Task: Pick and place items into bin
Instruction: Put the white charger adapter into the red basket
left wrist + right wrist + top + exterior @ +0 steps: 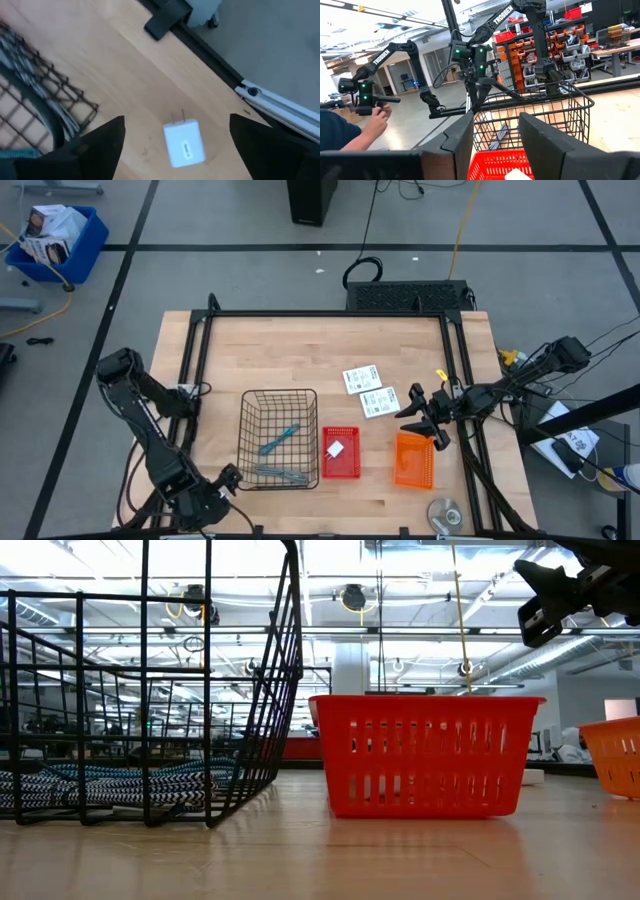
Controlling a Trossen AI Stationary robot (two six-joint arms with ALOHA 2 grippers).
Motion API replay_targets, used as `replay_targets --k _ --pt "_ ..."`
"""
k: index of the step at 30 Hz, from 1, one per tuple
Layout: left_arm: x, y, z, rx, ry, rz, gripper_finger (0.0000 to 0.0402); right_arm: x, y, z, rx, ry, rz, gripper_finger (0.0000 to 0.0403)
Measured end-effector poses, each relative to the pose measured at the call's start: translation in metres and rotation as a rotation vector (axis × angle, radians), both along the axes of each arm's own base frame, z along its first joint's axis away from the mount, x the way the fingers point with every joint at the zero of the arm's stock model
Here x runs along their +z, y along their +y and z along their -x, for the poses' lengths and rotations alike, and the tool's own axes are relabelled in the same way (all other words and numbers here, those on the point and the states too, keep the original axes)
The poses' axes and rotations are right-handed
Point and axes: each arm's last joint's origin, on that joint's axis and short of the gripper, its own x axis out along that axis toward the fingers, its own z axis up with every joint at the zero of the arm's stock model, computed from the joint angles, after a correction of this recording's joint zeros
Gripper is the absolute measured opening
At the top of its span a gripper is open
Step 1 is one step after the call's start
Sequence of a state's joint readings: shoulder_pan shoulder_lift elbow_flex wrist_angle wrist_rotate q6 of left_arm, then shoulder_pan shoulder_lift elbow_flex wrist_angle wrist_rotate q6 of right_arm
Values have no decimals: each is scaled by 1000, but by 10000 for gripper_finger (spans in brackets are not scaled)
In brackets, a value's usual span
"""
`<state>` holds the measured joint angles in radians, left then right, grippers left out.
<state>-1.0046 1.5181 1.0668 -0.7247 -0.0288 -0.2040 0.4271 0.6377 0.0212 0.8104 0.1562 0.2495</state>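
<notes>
The left gripper (175, 137) is spread wide, with a white plug block (184, 144) lying between its fingers on the surface (130, 75). The right gripper (428, 420) is held partly parted and empty.

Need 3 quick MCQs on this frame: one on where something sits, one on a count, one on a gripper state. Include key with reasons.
1. Where does the white block in the high view lie?
A. in the wire basket
B. in the red bin
C. in the orange bin

2. How many white cards with green print lie on the table?
A. two
B. four
C. none

3. How do the left gripper's fingers stand?
A. shut on a card
B. shut on a tool
C. open over a white plug block

Key:
1 B: the white block lies inside the red bin.
2 A: two white cards lie beyond the bins.
3 C: the left gripper has its fingers spread either side of the white plug block on the table.
</notes>
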Motion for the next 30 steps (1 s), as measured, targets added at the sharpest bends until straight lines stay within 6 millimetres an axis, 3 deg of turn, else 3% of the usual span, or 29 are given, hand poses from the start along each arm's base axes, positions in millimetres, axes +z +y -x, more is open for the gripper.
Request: replay_targets --k 9,17,24,30 --pt "-1 -5 14 72 29 -9 367 0 0 0 0 0 0 153" --pt "-2 -13 30 84 -55 -45 306 0 0 0 0 0 0 153" --pt "-26 -8 31 115 -51 -21 252 0 0 0 0 0 0 153" --pt "-42 -4 32 135 -11 21 242 0 0 0 0 0 0 153"
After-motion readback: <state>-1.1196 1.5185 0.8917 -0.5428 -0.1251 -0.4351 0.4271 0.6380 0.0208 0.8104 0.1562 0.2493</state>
